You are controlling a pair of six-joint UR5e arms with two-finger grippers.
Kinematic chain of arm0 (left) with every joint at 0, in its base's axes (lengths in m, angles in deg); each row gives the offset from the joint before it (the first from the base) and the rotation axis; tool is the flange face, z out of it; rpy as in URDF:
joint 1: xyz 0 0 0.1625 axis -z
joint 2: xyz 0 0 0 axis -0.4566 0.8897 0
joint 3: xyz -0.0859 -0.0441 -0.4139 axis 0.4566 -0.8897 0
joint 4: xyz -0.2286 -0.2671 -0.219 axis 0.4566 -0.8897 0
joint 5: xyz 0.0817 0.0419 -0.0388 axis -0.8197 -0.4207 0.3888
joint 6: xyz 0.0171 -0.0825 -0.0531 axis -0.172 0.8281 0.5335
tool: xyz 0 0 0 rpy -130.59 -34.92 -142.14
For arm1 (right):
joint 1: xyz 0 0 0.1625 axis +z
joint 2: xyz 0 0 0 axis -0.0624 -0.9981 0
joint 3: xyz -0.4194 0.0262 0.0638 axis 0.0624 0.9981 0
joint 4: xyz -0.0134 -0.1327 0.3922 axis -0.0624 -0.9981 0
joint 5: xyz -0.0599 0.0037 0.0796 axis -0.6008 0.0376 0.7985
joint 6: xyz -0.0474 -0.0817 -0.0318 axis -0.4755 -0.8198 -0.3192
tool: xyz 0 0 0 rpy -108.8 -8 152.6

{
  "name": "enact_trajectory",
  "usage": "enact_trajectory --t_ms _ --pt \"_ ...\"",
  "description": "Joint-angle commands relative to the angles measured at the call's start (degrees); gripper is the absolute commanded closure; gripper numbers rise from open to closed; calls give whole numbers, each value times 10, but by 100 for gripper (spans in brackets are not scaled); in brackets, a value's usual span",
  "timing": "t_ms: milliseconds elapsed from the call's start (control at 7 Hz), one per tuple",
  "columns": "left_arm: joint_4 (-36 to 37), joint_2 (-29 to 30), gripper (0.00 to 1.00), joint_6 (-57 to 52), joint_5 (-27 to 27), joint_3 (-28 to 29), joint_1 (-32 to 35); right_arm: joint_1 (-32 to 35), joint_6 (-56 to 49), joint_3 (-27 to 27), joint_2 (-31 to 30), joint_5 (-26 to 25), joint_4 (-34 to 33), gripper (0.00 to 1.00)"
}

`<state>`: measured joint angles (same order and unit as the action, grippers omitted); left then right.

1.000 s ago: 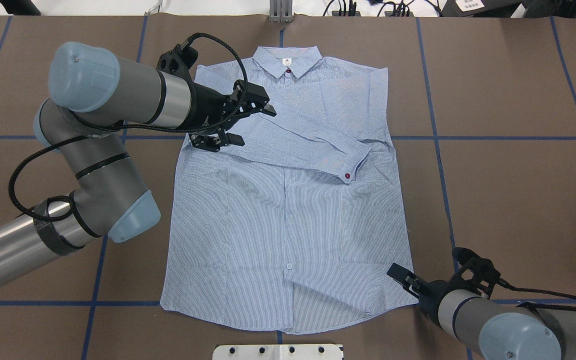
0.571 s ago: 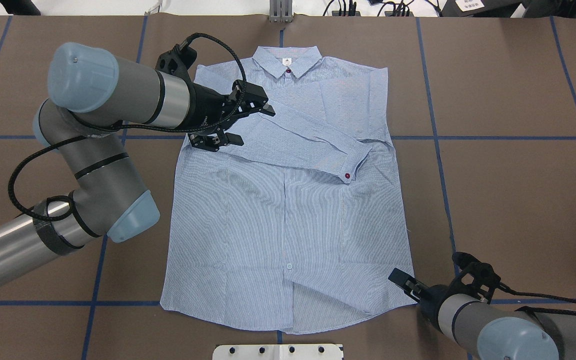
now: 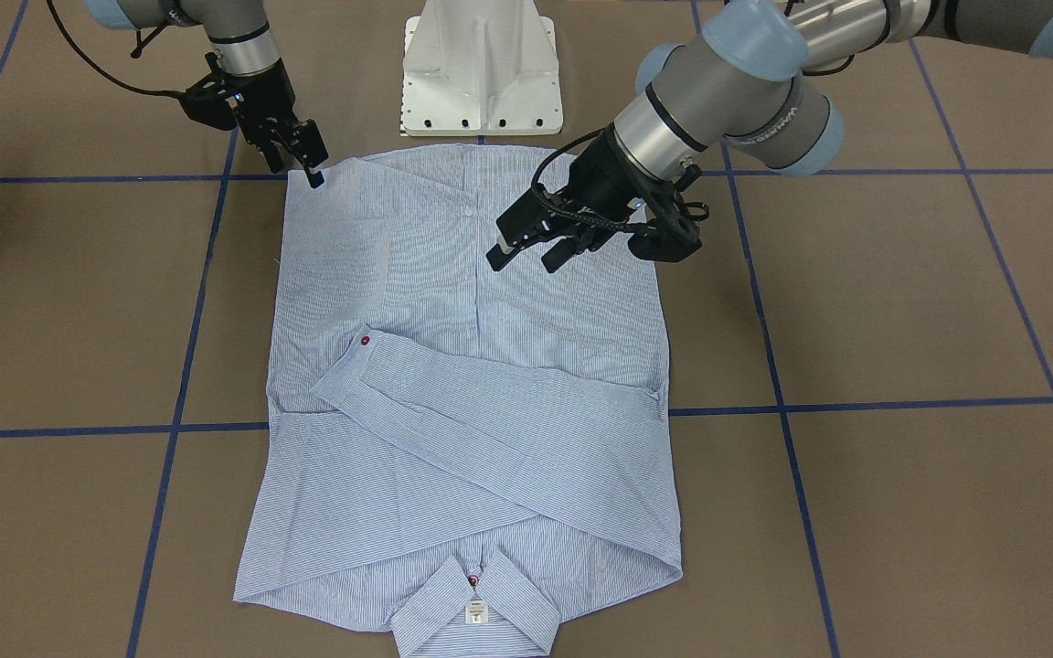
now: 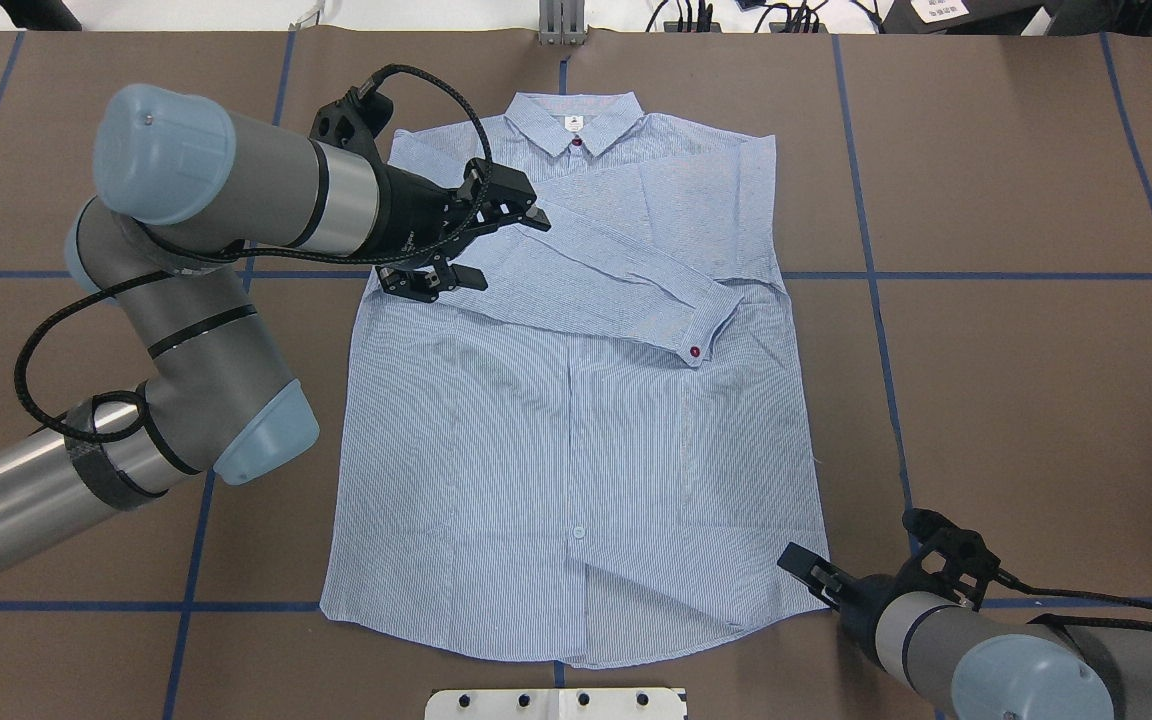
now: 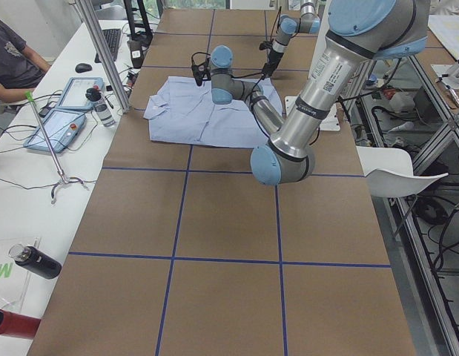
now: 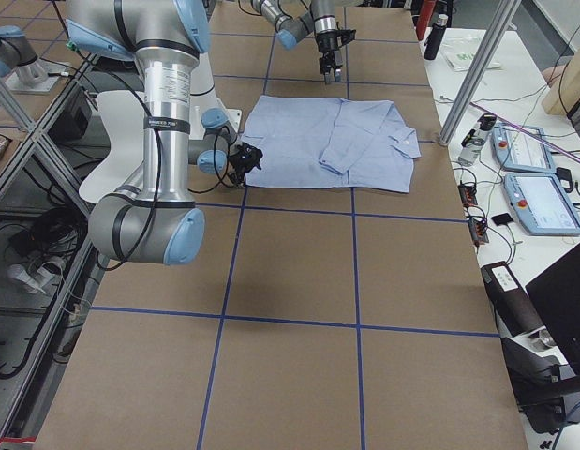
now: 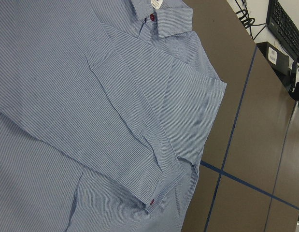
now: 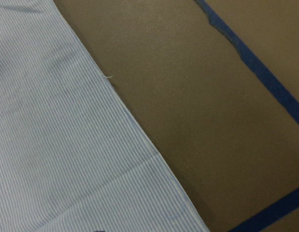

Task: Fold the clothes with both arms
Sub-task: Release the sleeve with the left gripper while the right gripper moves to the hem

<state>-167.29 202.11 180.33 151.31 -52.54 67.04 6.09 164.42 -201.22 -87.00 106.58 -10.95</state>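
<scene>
The light blue striped shirt (image 4: 576, 440) lies flat on the brown table with its front up, its collar (image 4: 573, 118) at the far side and both sleeves folded across the chest. One cuff with a red button (image 4: 696, 351) lies at the shirt's side on my right. My left gripper (image 4: 508, 248) is open and empty, above the folded sleeve near the shirt's shoulder on my left; in the front-facing view it (image 3: 524, 260) hovers over the shirt (image 3: 472, 366). My right gripper (image 4: 801, 565) looks open, low at the shirt's near hem corner (image 8: 163, 193) on my right.
The white pedestal base (image 3: 481, 73) stands at the robot's edge just behind the hem. Blue tape lines (image 4: 876, 275) cross the table. A side bench with tablets (image 6: 538, 202) and bottles, and a seated person (image 5: 10, 59), are beyond the collar end.
My right gripper has slid a little nearer to the robot beside the hem corner. The left arm and the shirt have barely moved.
</scene>
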Motion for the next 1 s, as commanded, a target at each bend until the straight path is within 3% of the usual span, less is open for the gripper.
enact_trajectory --t_ms 0,429,714,857 --pt "0 0 6 0 0 -1 0 0 0 2 0 8 0 10" --pt "0 -1 6 0 1 -1 0 0 0 4 2 20 1 18" --pt "0 -1 6 0 0 -1 0 0 1 6 2 22 1 52" --pt "0 -1 6 0 0 -1 0 1 5 5 2 22 1 75"
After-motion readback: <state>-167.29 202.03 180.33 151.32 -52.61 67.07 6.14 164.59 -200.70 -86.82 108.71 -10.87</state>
